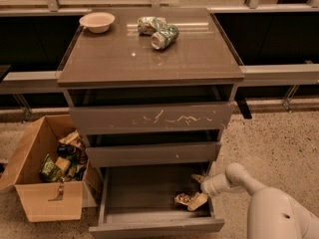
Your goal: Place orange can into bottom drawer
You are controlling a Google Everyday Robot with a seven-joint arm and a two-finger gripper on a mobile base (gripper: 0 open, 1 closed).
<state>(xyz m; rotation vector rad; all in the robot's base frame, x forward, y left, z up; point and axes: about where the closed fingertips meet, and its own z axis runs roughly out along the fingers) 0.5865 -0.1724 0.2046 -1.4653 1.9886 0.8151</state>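
The bottom drawer (149, 226) is pulled open, showing its flat grey floor. The orange can (182, 198), creased and orange-gold, lies on the drawer floor near the right wall. My gripper (198, 189) reaches into the drawer from the right, just beside the can. Its fingers are spread apart, one above the can and the lower one touching the can's right end. The white arm runs off to the lower right.
On the cabinet top stand a white bowl (97, 21), a green-and-white can (148, 24) and a green can (165, 36). Two upper drawers (149, 117) are slightly open. A cardboard box (47, 199) with packets sits on the floor to the left.
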